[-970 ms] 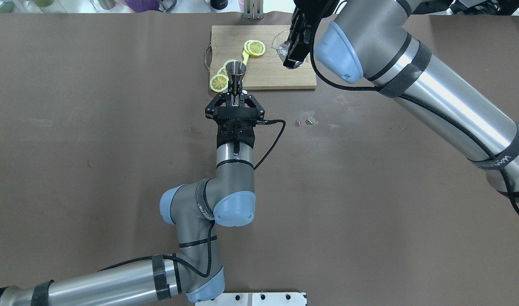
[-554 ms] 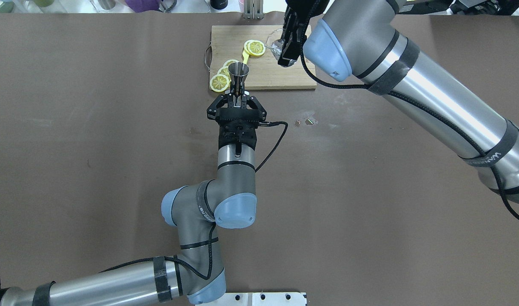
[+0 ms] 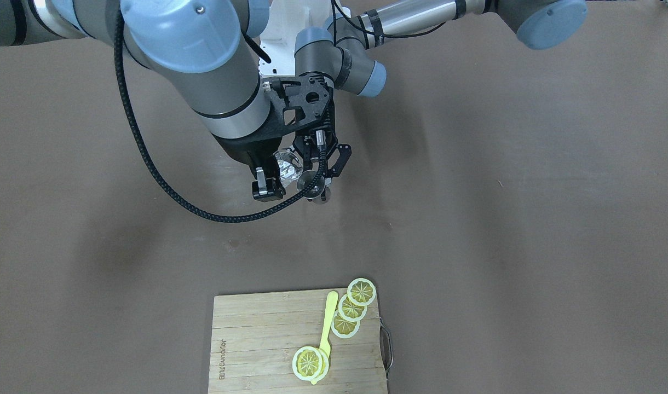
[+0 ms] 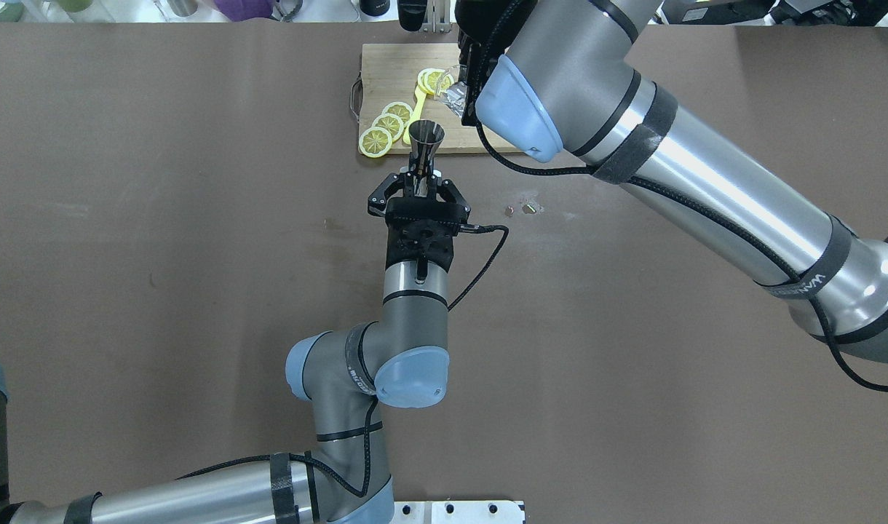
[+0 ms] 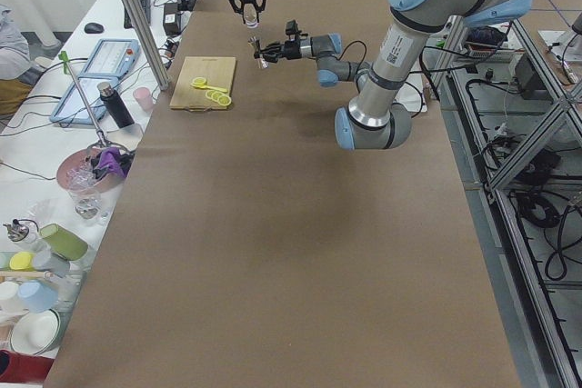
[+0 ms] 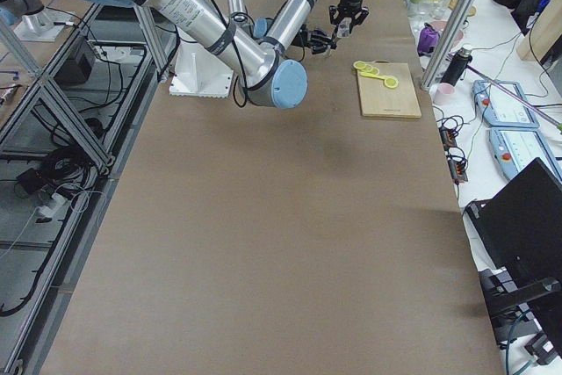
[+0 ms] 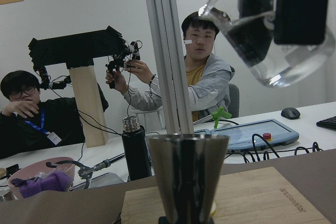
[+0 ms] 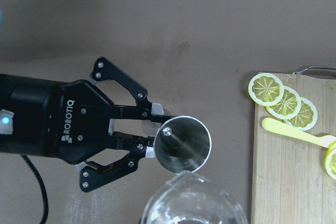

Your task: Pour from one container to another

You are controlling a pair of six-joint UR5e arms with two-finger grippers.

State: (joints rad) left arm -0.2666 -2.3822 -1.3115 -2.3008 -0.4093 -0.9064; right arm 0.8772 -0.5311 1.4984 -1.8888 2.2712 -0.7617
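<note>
The right gripper [image 3: 278, 174] is clamped on the small clear glass [image 3: 286, 164] and holds it tilted in the air. The glass's lip sits just beside and a little above the open mouth of the steel jigger [image 8: 185, 144]. The left gripper [image 8: 154, 135] has its 2 fingers closed on the jigger's narrow lower part and holds it upright above the brown table [image 4: 196, 218], on the robot's side of the bamboo cutting board [image 4: 386, 69]. On the board lie 3 overlapping lemon slices [image 8: 286, 103] and a yellow spoon [image 3: 328, 317], with another slice at the spoon's bowl.
</note>
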